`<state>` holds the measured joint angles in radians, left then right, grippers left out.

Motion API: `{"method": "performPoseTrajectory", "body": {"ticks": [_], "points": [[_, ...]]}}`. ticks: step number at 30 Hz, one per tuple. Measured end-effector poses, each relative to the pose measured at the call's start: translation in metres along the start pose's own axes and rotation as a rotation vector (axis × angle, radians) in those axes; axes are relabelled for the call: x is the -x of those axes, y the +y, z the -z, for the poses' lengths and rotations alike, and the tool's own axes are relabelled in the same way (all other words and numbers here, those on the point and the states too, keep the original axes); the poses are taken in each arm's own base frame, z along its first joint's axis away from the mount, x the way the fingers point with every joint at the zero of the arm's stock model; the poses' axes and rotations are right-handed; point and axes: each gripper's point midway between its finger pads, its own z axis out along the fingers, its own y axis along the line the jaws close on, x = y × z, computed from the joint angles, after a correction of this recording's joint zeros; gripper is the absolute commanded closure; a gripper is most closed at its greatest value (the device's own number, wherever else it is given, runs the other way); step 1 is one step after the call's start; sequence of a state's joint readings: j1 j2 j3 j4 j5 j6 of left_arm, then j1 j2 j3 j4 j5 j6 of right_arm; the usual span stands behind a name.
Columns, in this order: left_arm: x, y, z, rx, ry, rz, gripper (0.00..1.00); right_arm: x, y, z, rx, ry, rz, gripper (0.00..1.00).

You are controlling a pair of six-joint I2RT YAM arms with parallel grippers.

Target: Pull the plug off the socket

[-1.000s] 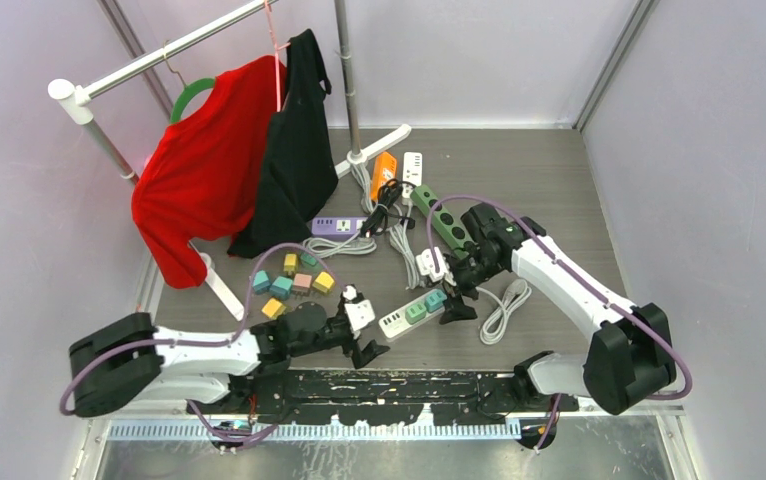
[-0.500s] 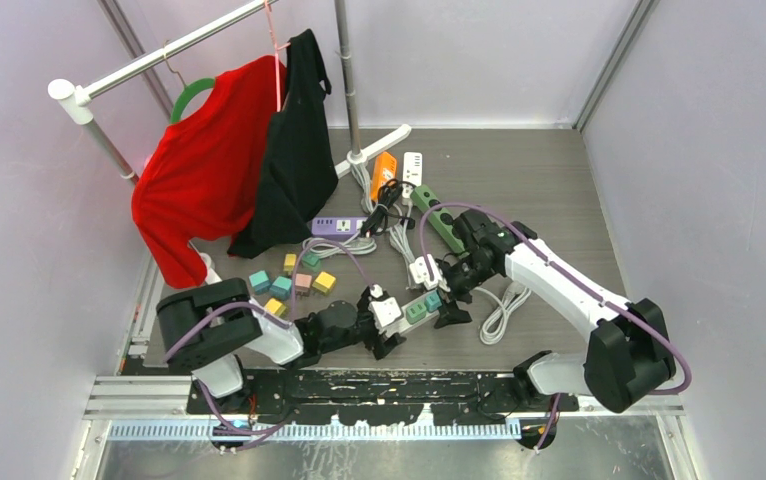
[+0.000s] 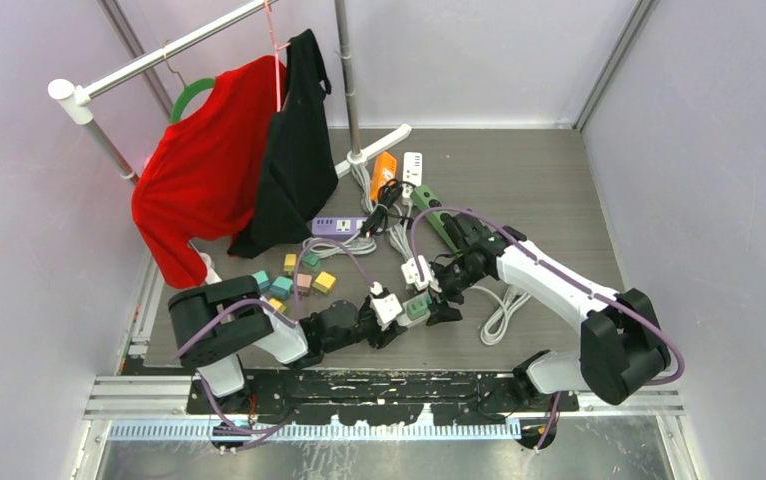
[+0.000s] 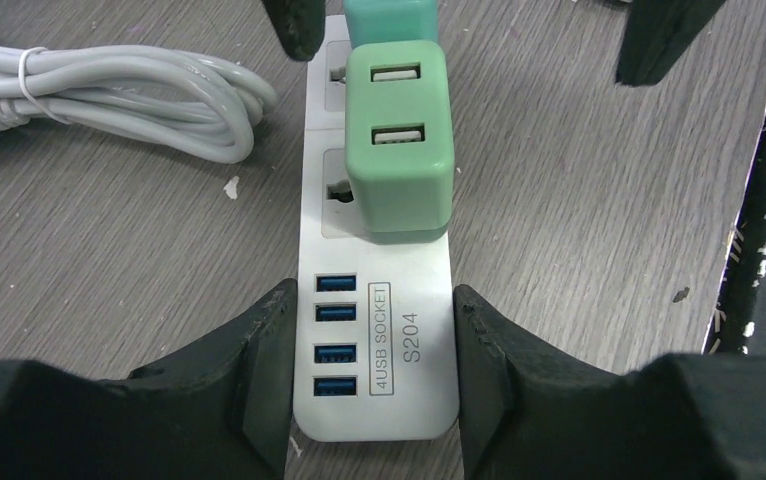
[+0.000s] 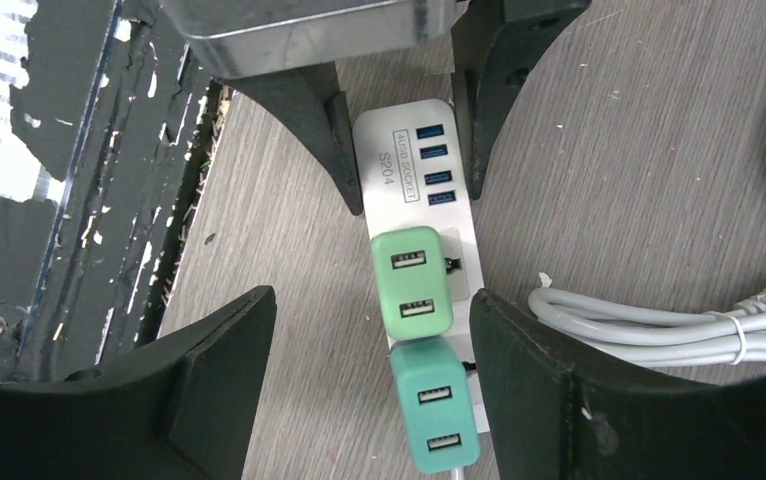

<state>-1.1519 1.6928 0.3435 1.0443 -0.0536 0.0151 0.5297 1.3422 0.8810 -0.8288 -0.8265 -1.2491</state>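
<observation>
A white power strip (image 4: 399,385), the socket, lies flat on the grey table (image 3: 539,170). A light green plug (image 4: 399,150) sits in it, and a teal plug (image 5: 437,405) sits just behind that one. My left gripper (image 4: 374,335) is shut on the strip's USB end, both pads against its sides. My right gripper (image 5: 371,370) hangs open over the other end. Its fingers straddle the teal plug without touching it. In the top view both grippers meet at the strip (image 3: 414,312) near the front edge.
A coiled grey cable (image 5: 679,330) lies right beside the strip. Behind it lie purple (image 3: 339,226), green (image 3: 446,225), orange (image 3: 383,172) and white (image 3: 412,167) strips. Coloured cube plugs (image 3: 299,275) sit to the left. A clothes rack with a red garment (image 3: 209,160) stands at back left.
My left arm swung right to the strip's near end and its jaws closed on it. My right gripper moved left over the plugs and narrowed somewhat.
</observation>
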Motion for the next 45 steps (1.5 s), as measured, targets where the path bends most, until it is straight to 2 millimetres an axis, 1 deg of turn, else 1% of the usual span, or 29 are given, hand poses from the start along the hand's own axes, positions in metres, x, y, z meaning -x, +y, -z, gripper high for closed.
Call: {"method": "performPoseTrajectory", "body": {"ticks": [1, 5, 11, 13, 16, 19, 22, 29, 34, 41, 45], "points": [[0.0, 0.0, -0.001, -0.002, -0.005, 0.0, 1.0, 0.0, -0.001, -0.001, -0.004, 0.0, 0.0, 0.27], [0.002, -0.003, -0.005, -0.014, -0.034, 0.002, 1.0, -0.001, -0.003, -0.005, -0.011, 0.0, -0.005, 0.33], [0.005, -0.005, -0.012, -0.022, -0.098, 0.008, 1.0, -0.012, -0.005, -0.016, -0.001, 0.035, -0.019, 0.42], [0.005, -0.005, -0.012, -0.021, -0.114, 0.01, 1.0, -0.015, -0.005, -0.017, 0.0, 0.048, -0.021, 0.48], [0.006, -0.005, -0.012, -0.02, -0.126, 0.012, 1.0, -0.02, -0.006, -0.017, -0.004, 0.072, -0.021, 0.63], [0.006, -0.006, -0.012, -0.024, -0.133, 0.008, 1.0, -0.021, -0.009, -0.017, -0.011, 0.078, -0.006, 0.75], [0.006, -0.007, -0.013, -0.03, -0.137, 0.007, 1.0, -0.021, -0.007, -0.017, -0.004, 0.077, 0.007, 0.83], [0.007, -0.01, -0.013, -0.046, -0.142, 0.007, 1.0, -0.02, -0.002, -0.017, 0.03, 0.068, 0.057, 0.92], [0.007, -0.011, -0.013, -0.052, -0.143, 0.008, 1.0, -0.019, -0.004, -0.018, 0.022, 0.073, -0.002, 0.97], [0.007, -0.011, -0.015, -0.054, -0.145, 0.006, 1.0, -0.024, -0.008, -0.01, -0.01, 0.066, -0.088, 0.99], [0.01, -0.013, -0.019, -0.06, -0.15, 0.004, 1.0, -0.027, -0.005, -0.005, 0.01, 0.049, -0.045, 0.99]]}}
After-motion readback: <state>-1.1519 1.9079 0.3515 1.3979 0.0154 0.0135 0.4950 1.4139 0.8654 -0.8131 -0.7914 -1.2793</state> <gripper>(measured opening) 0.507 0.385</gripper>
